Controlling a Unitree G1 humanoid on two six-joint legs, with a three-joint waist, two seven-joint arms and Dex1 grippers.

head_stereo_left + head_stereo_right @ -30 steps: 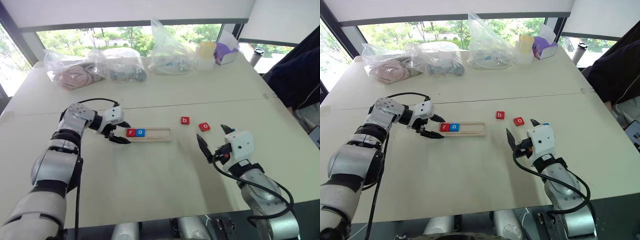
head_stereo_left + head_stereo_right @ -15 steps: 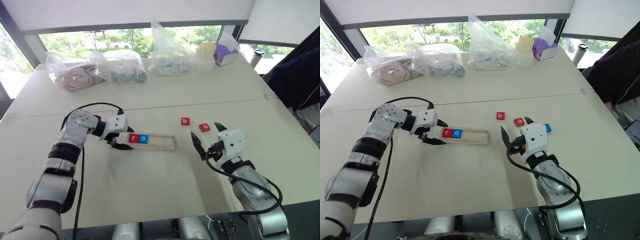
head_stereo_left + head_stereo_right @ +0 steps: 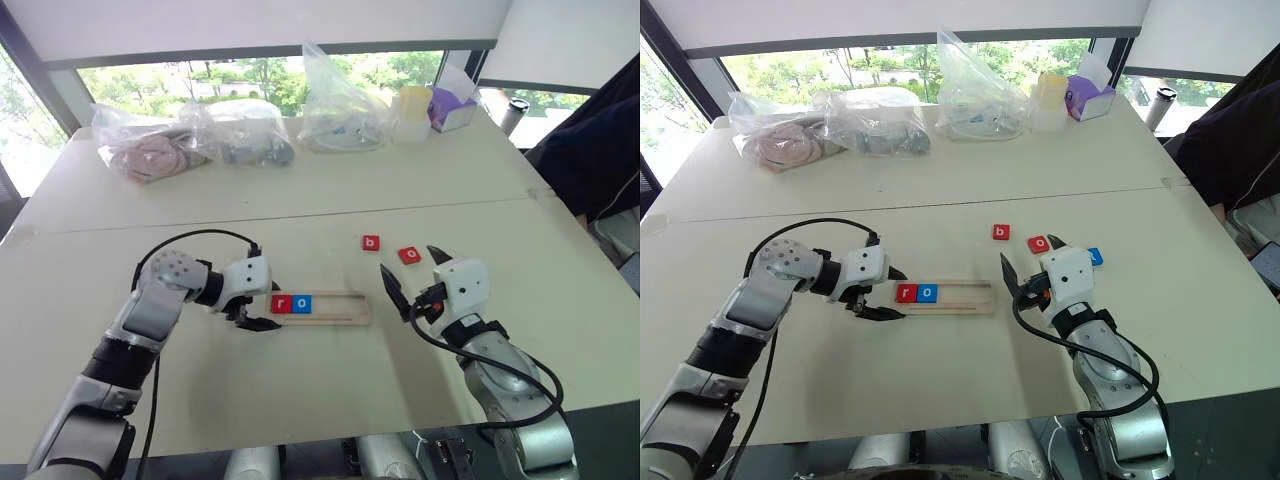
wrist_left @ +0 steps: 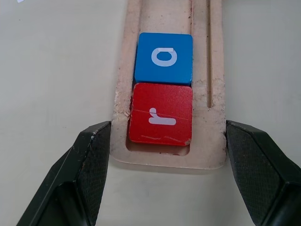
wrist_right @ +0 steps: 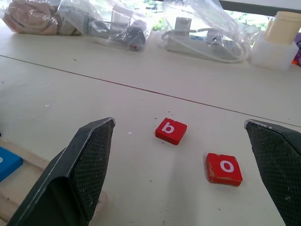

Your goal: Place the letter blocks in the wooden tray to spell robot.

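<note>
Now the wooden tray [image 3: 342,306] lies on the near half of the table [image 3: 300,390], roughly midway between the left and right edges, its long side running parallel to the near edge. Two of the letter blocks sit in its left end, touching each other: a red r block [image 3: 281,304] right at the end, and a blue o block [image 3: 302,304] just beside it. The remaining slots are bare wood.

The left gripper [image 3: 268,308] is at that left end, its two black fingers [image 4: 89,160] closed across the width of the tray, one against each long side, with the r block between them.

Three blocks lie loose on the table toward the right edge. A red b block [image 3: 371,242] is beyond the tray's right end, a red o block [image 3: 409,255] is near it on the right, and a blue block [image 3: 1095,256] lies a little further right, its letter too small to read.

The right gripper [image 3: 1028,250] is just off the tray's right end, above the table, fingers spread wide and holding nothing. In its wrist view the red b and o blocks lie ahead between the fingers.

Along the far edge lie three clear plastic bags [image 3: 240,130] with contents, and toward the far right corner are a cream tub [image 3: 415,100] and a purple box [image 3: 452,105]. A person's dark sleeve [image 3: 600,150] shows past the right edge.
</note>
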